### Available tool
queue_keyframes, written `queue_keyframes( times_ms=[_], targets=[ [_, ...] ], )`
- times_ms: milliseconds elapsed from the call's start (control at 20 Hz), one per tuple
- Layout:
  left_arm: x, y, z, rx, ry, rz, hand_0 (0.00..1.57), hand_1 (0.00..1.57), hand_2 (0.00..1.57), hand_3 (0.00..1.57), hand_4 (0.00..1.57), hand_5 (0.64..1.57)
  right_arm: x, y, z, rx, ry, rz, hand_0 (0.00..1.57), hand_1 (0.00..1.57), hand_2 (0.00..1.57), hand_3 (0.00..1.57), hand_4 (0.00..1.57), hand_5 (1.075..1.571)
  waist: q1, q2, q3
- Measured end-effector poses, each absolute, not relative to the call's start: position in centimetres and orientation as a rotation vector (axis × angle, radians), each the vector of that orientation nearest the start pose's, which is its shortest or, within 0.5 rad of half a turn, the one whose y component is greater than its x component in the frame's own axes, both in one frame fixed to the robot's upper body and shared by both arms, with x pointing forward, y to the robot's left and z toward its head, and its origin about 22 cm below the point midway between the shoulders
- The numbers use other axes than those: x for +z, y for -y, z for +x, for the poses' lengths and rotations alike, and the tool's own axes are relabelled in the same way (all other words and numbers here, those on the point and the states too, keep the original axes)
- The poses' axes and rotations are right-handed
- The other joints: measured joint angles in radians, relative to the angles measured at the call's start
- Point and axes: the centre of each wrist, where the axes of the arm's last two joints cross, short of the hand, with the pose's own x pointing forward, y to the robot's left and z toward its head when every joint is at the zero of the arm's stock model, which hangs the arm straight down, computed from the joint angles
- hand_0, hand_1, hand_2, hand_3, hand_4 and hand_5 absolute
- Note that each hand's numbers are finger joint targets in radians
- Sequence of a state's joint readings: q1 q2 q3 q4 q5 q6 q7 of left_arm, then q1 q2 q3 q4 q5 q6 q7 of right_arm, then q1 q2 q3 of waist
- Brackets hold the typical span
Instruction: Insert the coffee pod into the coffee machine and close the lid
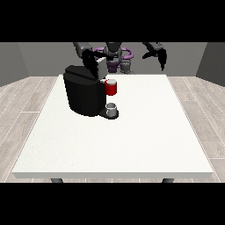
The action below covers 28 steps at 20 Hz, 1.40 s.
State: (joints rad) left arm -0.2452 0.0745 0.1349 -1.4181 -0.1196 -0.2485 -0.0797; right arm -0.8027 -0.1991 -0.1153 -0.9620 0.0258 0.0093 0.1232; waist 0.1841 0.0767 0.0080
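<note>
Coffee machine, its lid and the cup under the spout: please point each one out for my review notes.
coffee machine (pixel 83 94), front view, on the front of its black body.
lid (pixel 101 68), front view, on the raised grey flap.
cup (pixel 111 108), front view, on its grey side wall.

Hand at view's left (pixel 91 61) over black coffee machine (pixel 83 94); lid (pixel 101 68) raised; hand at view's right (pixel 160 56) aloft.

Even, fairly bright light falls on the white table (pixel 132 145), with no glare. The black coffee machine (pixel 83 94) in the upper left of the frame reads as a dark mass with little surface detail. Shadows are faint. Grey walls at the top stay dimmer.
</note>
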Motion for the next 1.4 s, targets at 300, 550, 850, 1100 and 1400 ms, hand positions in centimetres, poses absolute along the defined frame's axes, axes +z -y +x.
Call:
queue_keyframes(
  times_ms=[300,550,850,1100,1400],
  targets=[
    [3.3,-25.0,30.4,-0.336,1.706,-0.038,0.00,0.00,0.00,0.00,0.38,1.571,12.8,20.9,41.8,0.236,1.599,-0.147,0.00,0.00,0.00,0.00,0.00,1.571,0.018,0.014,0.0058],
    [3.9,-24.3,31.1,-0.362,1.723,-0.062,0.00,0.00,0.00,0.00,0.36,1.571,14.9,21.1,42.1,0.272,1.603,-0.249,0.00,0.00,0.00,0.00,0.22,1.571,0.046,0.040,0.0104],
    [4.4,-23.1,31.6,-0.394,1.761,-0.100,0.00,0.00,0.00,0.00,0.44,1.571,17.8,22.3,42.2,0.268,1.576,-0.356,0.00,0.00,0.00,0.00,0.10,1.571,0.101,0.073,0.0180],
    [5.7,-22.3,32.3,-0.432,1.797,-0.127,0.00,0.00,0.00,0.00,0.42,1.571,20.3,23.7,41.7,0.232,1.551,-0.412,0.00,0.00,0.00,0.00,0.00,1.571,0.148,0.104,0.0251],
    [6.7,-20.9,33.0,-0.483,1.834,-0.177,0.00,0.00,0.00,0.00,0.37,1.571,24.1,25.5,41.1,0.226,1.576,-0.530,0.00,0.00,0.00,0.00,0.00,1.571,0.220,0.158,0.0331]
  ],
)
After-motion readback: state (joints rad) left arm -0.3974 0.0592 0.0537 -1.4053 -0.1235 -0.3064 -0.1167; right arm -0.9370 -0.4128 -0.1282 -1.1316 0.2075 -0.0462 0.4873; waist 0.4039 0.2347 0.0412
